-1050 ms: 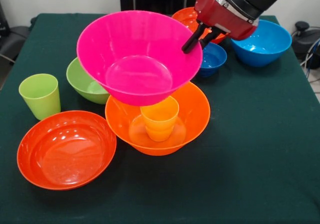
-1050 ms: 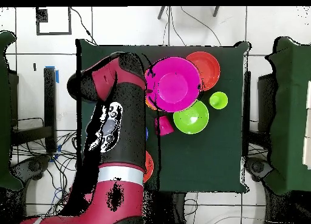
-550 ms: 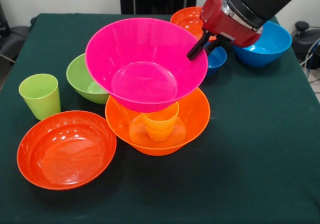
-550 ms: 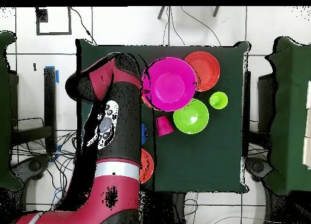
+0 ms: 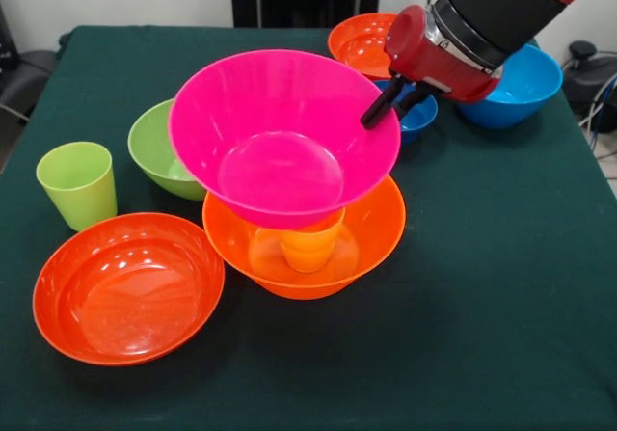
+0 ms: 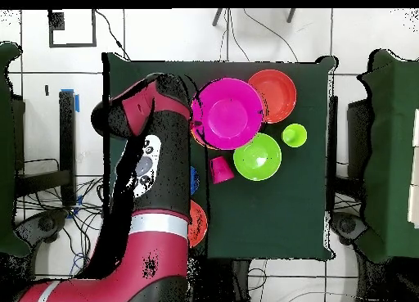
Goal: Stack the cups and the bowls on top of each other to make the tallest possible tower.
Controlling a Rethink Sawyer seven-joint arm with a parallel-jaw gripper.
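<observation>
The big pink bowl is held upright above the yellow-orange cup, which stands inside the big orange bowl; the cup and orange bowl form the tower. My gripper is at the pink bowl's far right rim, closed, with one finger inside the rim and the other outside. In the overhead view the arm hides the gripper. The lime green cup and green bowl stand to the left. The red-pink cup shows only from overhead.
A shallow red-orange bowl sits at the front left. Behind the tower are a second red-orange bowl, the small dark blue bowl and the light blue bowl. The green table edge runs along the right.
</observation>
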